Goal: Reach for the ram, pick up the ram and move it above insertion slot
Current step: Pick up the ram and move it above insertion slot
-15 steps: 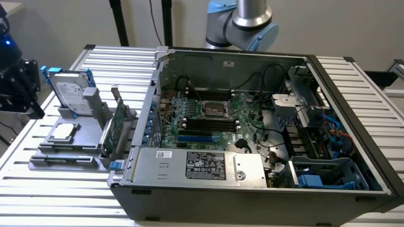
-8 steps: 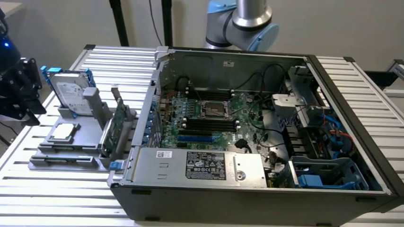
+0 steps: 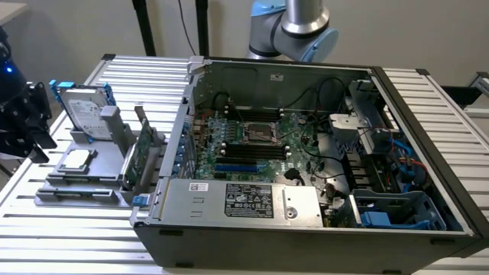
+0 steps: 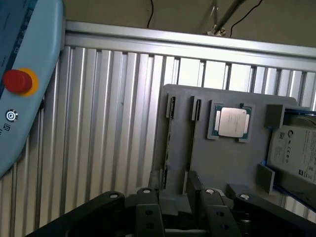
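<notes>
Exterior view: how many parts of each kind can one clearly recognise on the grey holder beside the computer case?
hard drive with blue rails: 1
processor chip: 1
green card: 1
Total: 3

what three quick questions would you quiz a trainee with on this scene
1. True or false: the grey holder sits inside the computer case.
2. Fill in: the rails on the hard drive are ___ in colour.
3. Which part lies flat on the grey holder?
A. hard drive
B. processor chip
C. expansion card

Key: 1 false; 2 blue; 3 B
</notes>
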`<control>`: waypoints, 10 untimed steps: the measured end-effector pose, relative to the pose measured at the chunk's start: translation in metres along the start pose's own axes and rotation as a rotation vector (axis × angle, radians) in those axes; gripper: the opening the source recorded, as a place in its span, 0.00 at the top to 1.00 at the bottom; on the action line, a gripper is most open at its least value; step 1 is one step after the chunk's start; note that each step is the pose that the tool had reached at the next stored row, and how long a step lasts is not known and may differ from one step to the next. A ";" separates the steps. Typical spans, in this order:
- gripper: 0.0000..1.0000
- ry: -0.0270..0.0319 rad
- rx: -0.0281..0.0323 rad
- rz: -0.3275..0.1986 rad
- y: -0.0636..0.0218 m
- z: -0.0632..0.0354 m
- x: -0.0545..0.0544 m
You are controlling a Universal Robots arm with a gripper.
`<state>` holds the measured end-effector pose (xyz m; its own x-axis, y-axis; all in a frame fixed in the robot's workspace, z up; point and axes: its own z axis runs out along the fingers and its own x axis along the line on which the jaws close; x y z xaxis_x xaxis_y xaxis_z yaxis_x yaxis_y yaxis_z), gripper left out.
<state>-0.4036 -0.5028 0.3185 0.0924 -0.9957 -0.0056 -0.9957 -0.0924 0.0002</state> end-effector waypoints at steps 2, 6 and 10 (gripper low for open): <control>0.64 0.0001 -0.0002 0.002 -0.0001 0.0034 0.000; 0.64 0.0001 -0.0003 0.003 -0.0005 0.0107 0.001; 0.64 0.0000 -0.0001 0.009 -0.0015 0.0180 0.001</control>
<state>-0.4021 -0.5032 0.3004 0.0834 -0.9965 -0.0056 -0.9965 -0.0834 0.0004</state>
